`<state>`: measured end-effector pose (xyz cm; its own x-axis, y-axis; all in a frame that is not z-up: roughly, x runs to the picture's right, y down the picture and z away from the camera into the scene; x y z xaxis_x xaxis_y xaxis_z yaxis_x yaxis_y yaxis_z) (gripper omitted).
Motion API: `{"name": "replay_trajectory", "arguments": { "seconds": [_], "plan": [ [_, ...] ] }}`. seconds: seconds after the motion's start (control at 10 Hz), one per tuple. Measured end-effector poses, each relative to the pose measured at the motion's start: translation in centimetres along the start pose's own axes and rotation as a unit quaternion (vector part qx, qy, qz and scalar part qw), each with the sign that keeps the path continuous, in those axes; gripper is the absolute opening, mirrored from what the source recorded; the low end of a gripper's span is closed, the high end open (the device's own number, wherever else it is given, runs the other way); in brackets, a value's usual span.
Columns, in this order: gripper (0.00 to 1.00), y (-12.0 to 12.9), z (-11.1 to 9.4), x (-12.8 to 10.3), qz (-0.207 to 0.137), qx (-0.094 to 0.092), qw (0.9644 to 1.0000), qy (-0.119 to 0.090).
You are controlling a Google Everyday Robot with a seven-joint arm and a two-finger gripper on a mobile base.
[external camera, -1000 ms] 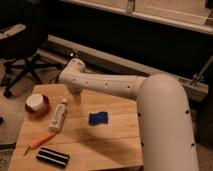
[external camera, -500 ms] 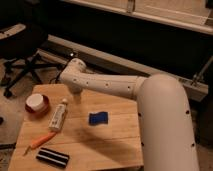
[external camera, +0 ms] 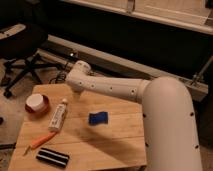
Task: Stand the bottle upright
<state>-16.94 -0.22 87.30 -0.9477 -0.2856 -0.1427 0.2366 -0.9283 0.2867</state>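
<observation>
The bottle (external camera: 58,116) is slim and white with a pale label. It lies on its side on the left part of the wooden table (external camera: 115,142), its small cap end pointing away toward the table's far edge. My white arm reaches in from the lower right across the table. The gripper (external camera: 75,90) is at the arm's far end, above the table's back left area, just up and to the right of the bottle's cap end and apart from it. The arm's wrist covers most of it.
A round red-and-white bowl (external camera: 36,104) stands just left of the bottle. An orange carrot-shaped item (external camera: 40,141) and a black striped block (external camera: 52,157) lie near the front left. A blue object (external camera: 98,118) lies mid-table. An office chair (external camera: 20,47) stands behind left.
</observation>
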Motion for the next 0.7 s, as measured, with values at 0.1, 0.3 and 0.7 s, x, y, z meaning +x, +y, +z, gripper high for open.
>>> {"name": "replay_trajectory", "arguments": {
  "seconds": [0.1,0.3,0.7],
  "plan": [
    [0.79,0.3,0.2,-0.4,0.047,-0.007,0.9989,-0.002],
    [0.79,1.0,0.3,-1.2,0.142,-0.018,0.9896,-0.014],
    [0.79,2.0,0.6,-2.0,0.338,-0.029,0.9405,-0.019]
  ]
}}
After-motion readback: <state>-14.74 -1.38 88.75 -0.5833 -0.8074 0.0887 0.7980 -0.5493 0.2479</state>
